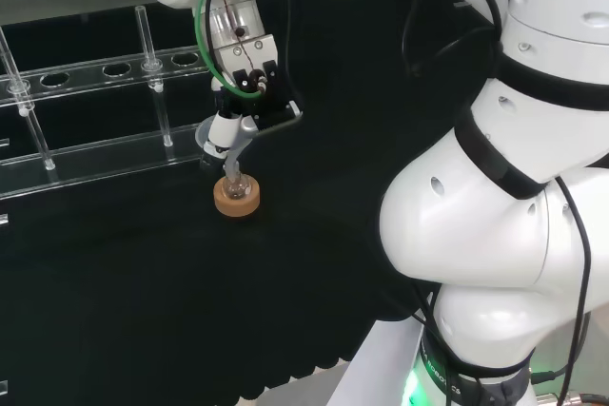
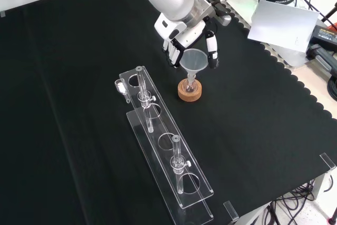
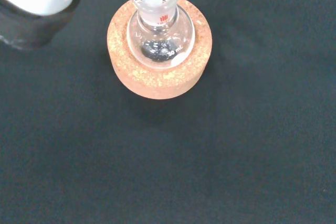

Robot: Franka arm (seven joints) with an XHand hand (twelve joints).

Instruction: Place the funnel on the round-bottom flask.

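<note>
A translucent plastic funnel [image 2: 193, 58] stands upright over the small round-bottom flask [image 2: 189, 84], and its stem reaches down into the flask's neck. The flask sits in a cork ring [image 2: 189, 93] on the black cloth. My hand [image 2: 183, 32] comes down from above, with fingers [image 2: 174, 52] on one side of the funnel's rim and the thumb on the other, pinching it. In the head view the hand [image 1: 249, 78] hangs over the funnel [image 1: 211, 138] and cork ring [image 1: 235, 199]. The wrist view looks down at a slant on the flask [image 3: 159, 35] in its ring [image 3: 157, 80].
A long clear rack [image 2: 167, 146] holding two glass tubes lies just left of the cork ring in the front view; it is the rack [image 1: 95, 78] behind the ring in the head view. A white sheet [image 2: 279, 22] lies past the cloth's scalloped right edge.
</note>
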